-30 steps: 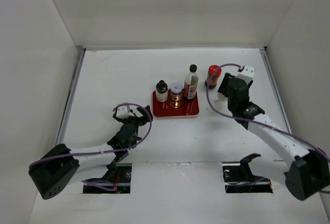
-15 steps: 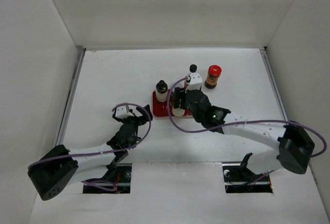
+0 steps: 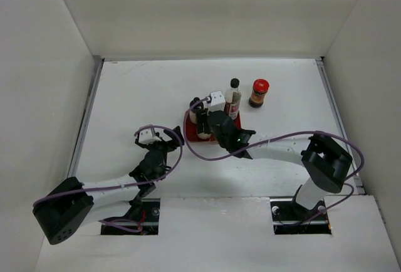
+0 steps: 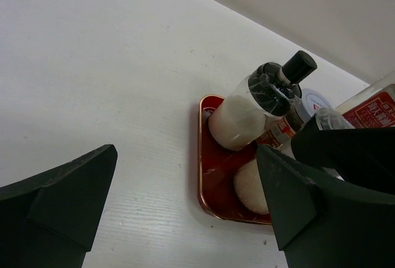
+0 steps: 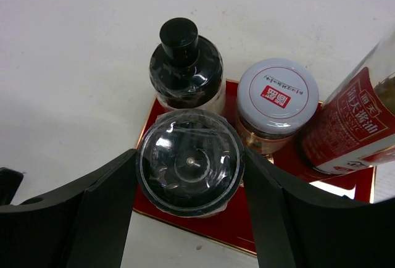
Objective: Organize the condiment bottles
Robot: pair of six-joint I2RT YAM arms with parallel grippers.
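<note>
— As the shaker (image 5: 190, 162) sits clasped in the right gripper (image 5: 189, 175), how does it look?
— Clear lid, dark top, white inside, at the red tray's (image 4: 213, 175) near-left corner beside the black-capped bottle (image 5: 185, 64) and pale-lidded jar (image 5: 278, 98). The left gripper (image 4: 186, 157) hangs spread wide.

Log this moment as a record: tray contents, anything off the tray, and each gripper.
on tray: black-capped white bottle, pale-lidded jar, tall dark-sauce bottle, on the red tray
in grip: grey-topped shaker, at the tray's near-left corner
off tray: red-lidded jar, apart to the tray's right
right gripper: closed around the shaker
left gripper: open, empty, short of the tray
</note>
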